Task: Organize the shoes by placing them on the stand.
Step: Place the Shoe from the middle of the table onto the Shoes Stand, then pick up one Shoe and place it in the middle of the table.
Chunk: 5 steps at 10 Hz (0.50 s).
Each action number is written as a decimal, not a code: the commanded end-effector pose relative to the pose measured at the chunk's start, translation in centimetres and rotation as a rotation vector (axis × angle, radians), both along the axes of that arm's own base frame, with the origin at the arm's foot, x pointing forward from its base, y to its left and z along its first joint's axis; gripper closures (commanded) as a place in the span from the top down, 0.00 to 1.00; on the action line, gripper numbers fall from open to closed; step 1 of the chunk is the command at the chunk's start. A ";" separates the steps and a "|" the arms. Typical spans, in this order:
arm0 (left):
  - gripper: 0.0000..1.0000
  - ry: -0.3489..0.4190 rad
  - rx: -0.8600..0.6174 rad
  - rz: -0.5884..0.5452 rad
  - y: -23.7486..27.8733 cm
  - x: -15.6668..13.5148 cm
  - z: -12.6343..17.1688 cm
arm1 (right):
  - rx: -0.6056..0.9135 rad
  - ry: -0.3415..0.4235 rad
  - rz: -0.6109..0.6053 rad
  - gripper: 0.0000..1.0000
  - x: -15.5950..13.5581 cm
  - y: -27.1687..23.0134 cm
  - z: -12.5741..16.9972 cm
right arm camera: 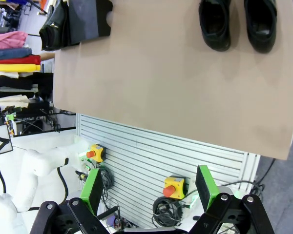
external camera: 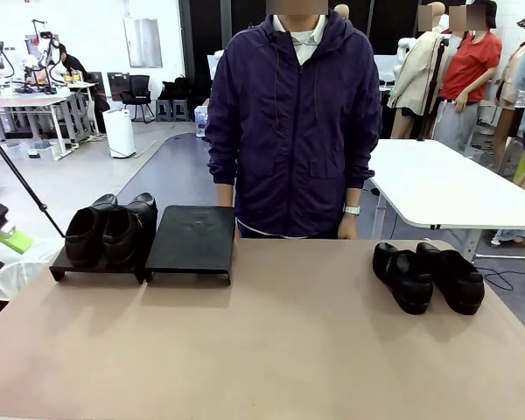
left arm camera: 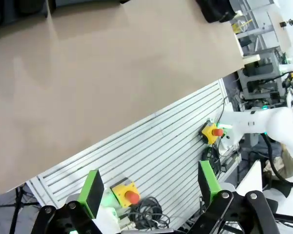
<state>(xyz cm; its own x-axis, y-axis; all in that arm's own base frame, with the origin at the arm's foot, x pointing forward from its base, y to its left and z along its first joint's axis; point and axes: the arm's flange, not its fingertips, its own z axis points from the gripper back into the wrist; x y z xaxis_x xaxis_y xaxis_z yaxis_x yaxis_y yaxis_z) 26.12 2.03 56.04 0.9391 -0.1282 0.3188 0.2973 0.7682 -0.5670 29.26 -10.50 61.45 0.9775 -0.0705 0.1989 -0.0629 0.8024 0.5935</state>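
Both arms hover short of the near edge of the tabletop [external camera: 289,350], on my side. The left gripper [left arm camera: 150,190] stands fully open, nothing between its green pads. The right gripper [right arm camera: 148,190] is likewise wide open and empty. The stand [external camera: 192,243] sits at the far-left part of the table. Its left half carries a racked pair [external camera: 107,234] of black dress shoes set side by side; its right half is bare. The other two shoes rest on the table well to the right of the stand, side by side and about touching: the inner shoe [external camera: 404,278] nearer the stand, the outer shoe [external camera: 455,278] beyond it. A person [external camera: 293,131] stands behind the table just right of the stand, hands low at the far edge. My reading: the task is half done, and the bare half is the target. Both loose shoes lie ahead of the right gripper, so that arm is clearly the nearer one. In the right wrist view their long axes run up the picture, heels toward me. The jaws' closing line therefore crosses a shoe's width, and little wrist roll should be needed.
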 end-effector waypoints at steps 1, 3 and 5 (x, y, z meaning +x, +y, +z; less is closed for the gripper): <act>1.00 0.006 0.005 0.001 0.5 -0.2 0.2 | 0.006 -0.001 -0.002 1.00 0.0 0.1 0.3; 1.00 0.006 0.005 0.001 0.5 -0.2 0.2 | 0.006 -0.001 -0.002 1.00 0.0 0.1 0.3; 1.00 0.006 0.005 0.001 0.5 -0.2 0.2 | 0.006 -0.001 -0.002 1.00 0.0 0.1 0.3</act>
<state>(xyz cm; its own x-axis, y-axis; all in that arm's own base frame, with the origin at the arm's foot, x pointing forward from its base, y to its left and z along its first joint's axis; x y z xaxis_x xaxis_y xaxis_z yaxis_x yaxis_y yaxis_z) 26.11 2.14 56.04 0.9393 -0.1255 0.3192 0.2958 0.7674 -0.5689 29.26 -10.50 61.45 0.9775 -0.0705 0.1989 -0.0629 0.8024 0.5935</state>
